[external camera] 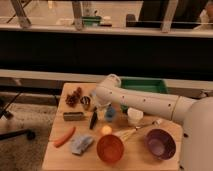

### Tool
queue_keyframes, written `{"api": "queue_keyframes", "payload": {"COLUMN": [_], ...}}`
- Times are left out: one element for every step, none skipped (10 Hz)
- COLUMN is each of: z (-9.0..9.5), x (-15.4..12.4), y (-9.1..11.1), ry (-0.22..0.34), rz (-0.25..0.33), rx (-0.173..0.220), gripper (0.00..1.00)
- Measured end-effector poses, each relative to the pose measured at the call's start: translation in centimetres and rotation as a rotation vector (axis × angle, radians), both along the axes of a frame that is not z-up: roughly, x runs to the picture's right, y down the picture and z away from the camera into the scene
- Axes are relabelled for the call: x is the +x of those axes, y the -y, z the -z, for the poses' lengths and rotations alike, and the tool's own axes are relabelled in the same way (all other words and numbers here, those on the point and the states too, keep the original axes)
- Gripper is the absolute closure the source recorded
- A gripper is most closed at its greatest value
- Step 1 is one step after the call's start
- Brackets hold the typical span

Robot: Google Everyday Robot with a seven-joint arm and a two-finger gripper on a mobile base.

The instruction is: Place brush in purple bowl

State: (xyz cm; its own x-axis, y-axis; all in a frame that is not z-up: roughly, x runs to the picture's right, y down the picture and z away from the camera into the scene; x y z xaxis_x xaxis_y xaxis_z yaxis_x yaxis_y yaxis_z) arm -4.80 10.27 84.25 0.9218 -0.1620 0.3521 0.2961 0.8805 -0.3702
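Note:
The brush (93, 120) is a slim black stick lying on the wooden table (60, 159), left of centre, between a grey block and a yellow ball. The purple bowl (161, 144) stands empty at the front right, with an orange-red bowl (110, 148) to its left. My white arm reaches in from the right, and its gripper (88, 103) is just behind the far end of the brush, well above the table. The wrist hides most of the gripper.
A green tray (142, 86) sits at the back behind the arm. Around the brush are a brown cluster (74, 97), the grey block (74, 116), an orange carrot-like piece (65, 136), a blue-grey cloth (81, 144), the yellow ball (105, 130), a wire whisk (132, 131) and a white cup (134, 116).

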Motion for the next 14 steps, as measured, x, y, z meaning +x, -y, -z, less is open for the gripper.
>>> {"api": "queue_keyframes", "payload": {"z": [-0.4, -1.1, -1.7, -2.2, -2.8, -3.2, -3.7, -4.2, -4.6, -5.0, -5.5, -5.8, -5.9, -6.1], "x": [-0.2, -0.4, -0.4, -0.4, -0.3, -0.2, -0.1, -0.1, 0.0, 0.3, 0.6, 0.6, 0.6, 0.5], "y": [-0.1, -0.1, -0.3, -0.4, -0.5, -0.5, -0.6, -0.6, -0.6, -0.6, -0.6, -0.7, -0.7, -0.8], "ry": [-0.001, -0.005, -0.009, -0.014, -0.019, -0.024, -0.027, -0.030, -0.033, -0.038, -0.045, -0.045, -0.044, -0.042], "rz": [0.006, 0.016, 0.024, 0.030, 0.036, 0.039, 0.046, 0.052, 0.057, 0.062, 0.067, 0.070, 0.073, 0.077], "rx": [-0.004, -0.008, -0.012, -0.016, -0.021, -0.025, -0.027, -0.027, -0.028, -0.030, -0.034, -0.036, -0.037, -0.039], "gripper": [0.20, 0.20, 0.20, 0.20, 0.20, 0.20, 0.20, 0.20, 0.20, 0.20, 0.20, 0.21, 0.25, 0.37]}}
